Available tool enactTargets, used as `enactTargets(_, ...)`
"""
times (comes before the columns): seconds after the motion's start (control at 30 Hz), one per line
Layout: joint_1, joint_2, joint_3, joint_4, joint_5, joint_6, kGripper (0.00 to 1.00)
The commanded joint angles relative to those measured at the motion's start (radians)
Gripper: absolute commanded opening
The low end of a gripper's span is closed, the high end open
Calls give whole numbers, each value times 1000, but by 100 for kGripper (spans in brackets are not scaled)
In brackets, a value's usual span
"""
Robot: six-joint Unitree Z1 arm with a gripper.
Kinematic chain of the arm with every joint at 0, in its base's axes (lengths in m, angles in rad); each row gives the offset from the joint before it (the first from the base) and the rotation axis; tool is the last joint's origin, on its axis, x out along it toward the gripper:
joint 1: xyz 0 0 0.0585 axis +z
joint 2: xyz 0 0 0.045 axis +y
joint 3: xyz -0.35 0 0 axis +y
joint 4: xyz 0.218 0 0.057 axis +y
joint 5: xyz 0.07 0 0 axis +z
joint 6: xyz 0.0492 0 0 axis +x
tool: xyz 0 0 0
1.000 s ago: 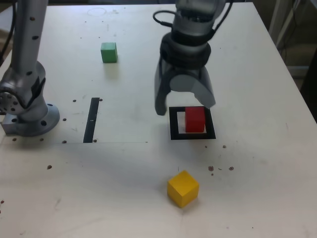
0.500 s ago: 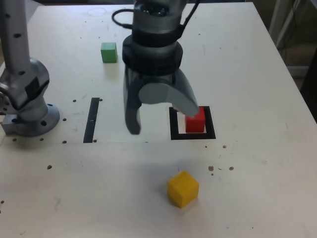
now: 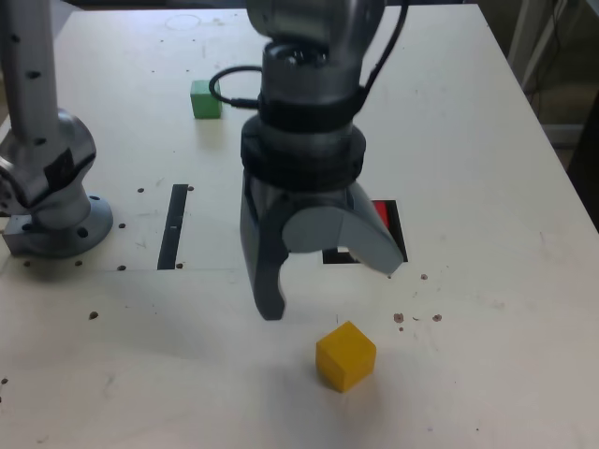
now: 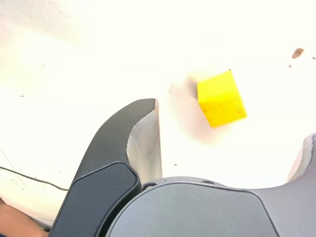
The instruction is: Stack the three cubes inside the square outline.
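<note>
The yellow cube (image 3: 345, 355) rests on the white table near the front edge. My gripper (image 3: 329, 285) hangs open just behind and above it, with nothing between its fingers. In the wrist view the yellow cube (image 4: 221, 98) lies on the table between and beyond the spread fingers of the gripper (image 4: 229, 131). Only a sliver of the red cube (image 3: 381, 213) shows behind the gripper, inside the square outline (image 3: 399, 247), which is also partly hidden. The green cube (image 3: 205, 98) sits alone at the back, toward the exterior view's left.
The arm's grey base (image 3: 51, 201) stands at the exterior view's left edge. A thin black strip (image 3: 172, 224) lies between the base and the outline. Small dark specks dot the table.
The open gripper has moved away from the red cube, forward toward the yellow cube. The red cube stays in the outline, and the jaws have stayed wide open.
</note>
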Motion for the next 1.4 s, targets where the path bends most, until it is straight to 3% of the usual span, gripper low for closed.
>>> enactTargets(0.0, -1, 15, 0, -1, -1, -20, 99)
enactTargets(0.47, -10, 157, -77, -26, 21, -79, 99)
enactTargets(1.07, -17, 253, -126, -39, -35, -85, 94)
enactTargets(1.37, -14, 268, -100, -53, -40, -84, 89)
